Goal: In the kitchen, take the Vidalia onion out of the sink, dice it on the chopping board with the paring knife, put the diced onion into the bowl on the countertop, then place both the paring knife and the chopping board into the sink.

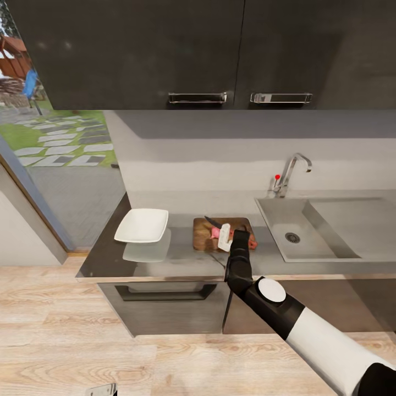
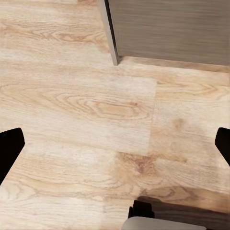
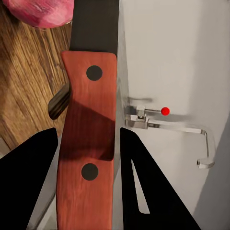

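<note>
R hand (image 3: 88,158) clenched on paring knife (image 3: 88,139), red-orange handle betw. both fingers; the dark blade runs away from wrist toward Vidalia onion (image 3: 40,12), tip cut off at frame edge. In head view, R hand (image 1: 228,239) covers part of chopping board (image 1: 212,234) and onion, which is mostly hidden. Board on bench (image 1: 181,253), long axis along bench front, betw. bowl (image 1: 143,224) and sink (image 1: 291,231). L hand (image 2: 115,143) hangs over wood floor (image 2: 86,105), fingers spread, grasping nothing.
</note>
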{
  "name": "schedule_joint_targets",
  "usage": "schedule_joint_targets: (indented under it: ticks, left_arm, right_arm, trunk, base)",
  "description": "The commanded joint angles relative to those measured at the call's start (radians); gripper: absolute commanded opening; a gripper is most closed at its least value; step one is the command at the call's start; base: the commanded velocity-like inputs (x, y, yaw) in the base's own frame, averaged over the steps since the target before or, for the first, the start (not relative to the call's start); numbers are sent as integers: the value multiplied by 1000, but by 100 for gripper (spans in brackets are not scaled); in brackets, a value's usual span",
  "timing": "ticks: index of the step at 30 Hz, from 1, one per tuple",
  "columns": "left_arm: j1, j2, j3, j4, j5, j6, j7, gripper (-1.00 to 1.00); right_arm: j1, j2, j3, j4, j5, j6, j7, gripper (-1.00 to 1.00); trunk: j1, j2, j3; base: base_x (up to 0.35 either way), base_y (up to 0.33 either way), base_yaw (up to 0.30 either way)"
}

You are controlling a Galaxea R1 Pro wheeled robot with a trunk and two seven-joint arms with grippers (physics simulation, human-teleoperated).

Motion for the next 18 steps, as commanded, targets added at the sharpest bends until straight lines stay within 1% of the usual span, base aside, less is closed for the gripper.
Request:
schedule_joint_targets:
  ticks: [1, 9, 11, 16, 18]
  left_arm:
    - [-2, 0, 3, 5, -7, -7, 6, 100]
    - [-2, -1, 3, 5, -7, -7, 6, 100]
    - [-2, -1, 3, 5, -7, -7, 6, 100]
    - [-2, -1, 3, 5, -7, -7, 6, 100]
    - [-2, -1, 3, 5, -7, -7, 6, 100]
  right_arm:
    - [-2, 0, 3, 0, 12, 4, 10, -100]
    - [-2, 2, 2, 4, 12, -2, 8, -100]
    - [-2, 2, 2, 4, 12, -3, 8, -100]
    - [-2, 2, 2, 4, 12, -2, 7, -100]
    - [-2, 2, 2, 8, 12, -3, 7, -100]
  trunk:
    - [1, -2, -2]
    - [1, -2, -2]
    - [1, -2, -2]
    - [1, -2, -2]
    - [1, -2, -2]
  base:
    - [0, 0, 0]
    - [12, 0, 0]
    - [136, 0, 0]
    - [233, 0, 0]
    - [72, 0, 0]
